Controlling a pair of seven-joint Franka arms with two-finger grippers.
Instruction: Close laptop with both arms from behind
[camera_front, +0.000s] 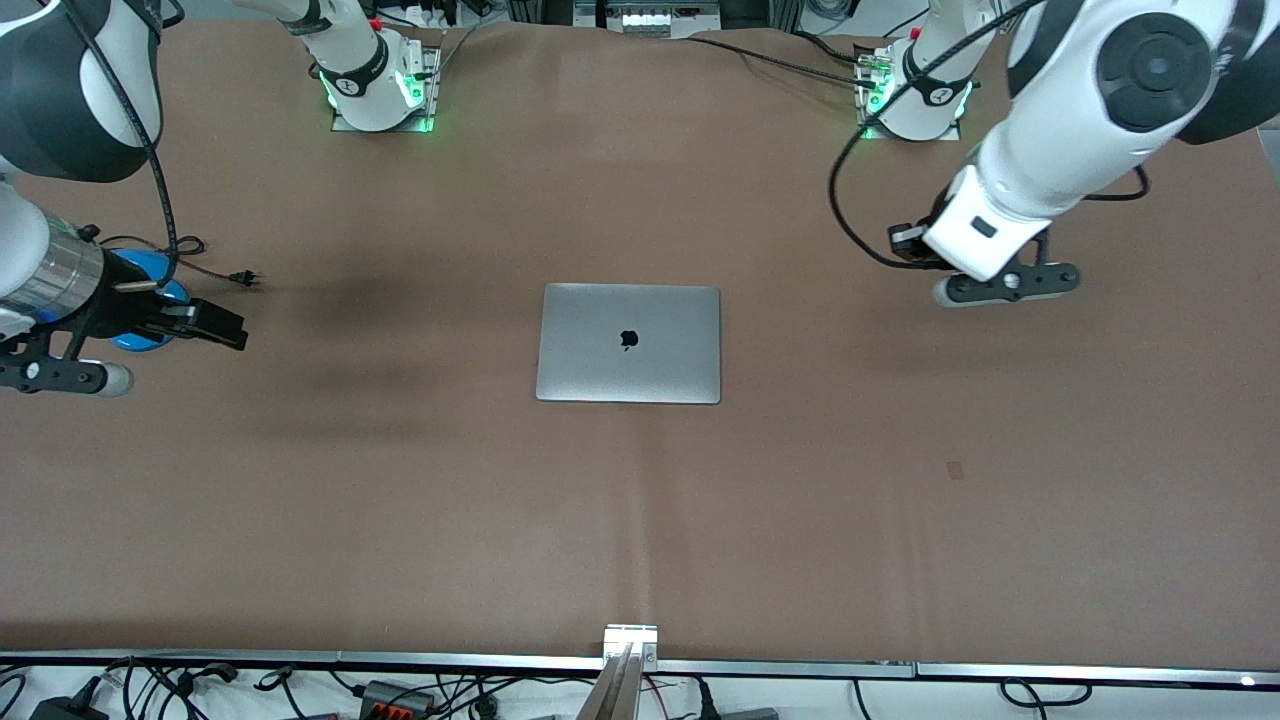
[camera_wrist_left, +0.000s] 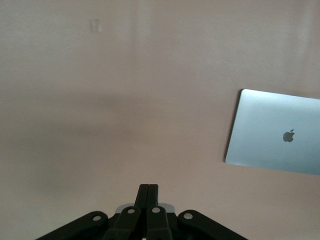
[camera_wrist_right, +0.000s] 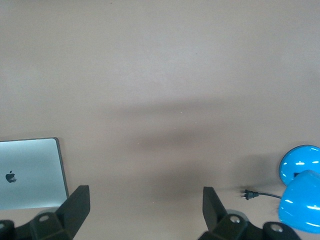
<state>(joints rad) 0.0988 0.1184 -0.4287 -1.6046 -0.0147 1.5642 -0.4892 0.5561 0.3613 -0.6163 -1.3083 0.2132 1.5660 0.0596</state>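
Left wrist view shows the left gripper (camera_wrist_left: 148, 192) with its two black fingers pressed together, tips meeting over bare brown table (camera_wrist_left: 125, 100), holding nothing. In the front view this same left gripper (camera_front: 925, 240) hangs in the air over the table toward the left arm's end, well apart from the laptop, at the tip of a white arm reaching down from its base at the top of the view.

The right gripper (camera_wrist_right: 145, 205) has its fingers (camera_wrist_right: 75, 205) spread wide apart with only table surface between them, and nothing in its grasp. In the front view the right gripper (camera_front: 215, 325) sits at the right arm's end of the table, also well apart from the laptop, its black fingers pointing down at the table.

Taking the laptop (camera_front: 629, 343) as the landmark: it lies flat on the middle of the table, lid down and fully shut, the dark apple logo (camera_front: 628, 339) facing up. It sits between the two grippers, touched by neither. Both wrist views catch its silver-grey lid off to one side.

Toward the right arm's end from the laptop, just beside the right gripper, is a blue object (camera_wrist_right: 300, 195), partly hidden by the arm. A thin black cord with a plug (camera_front: 245, 279) lies on the table near it.
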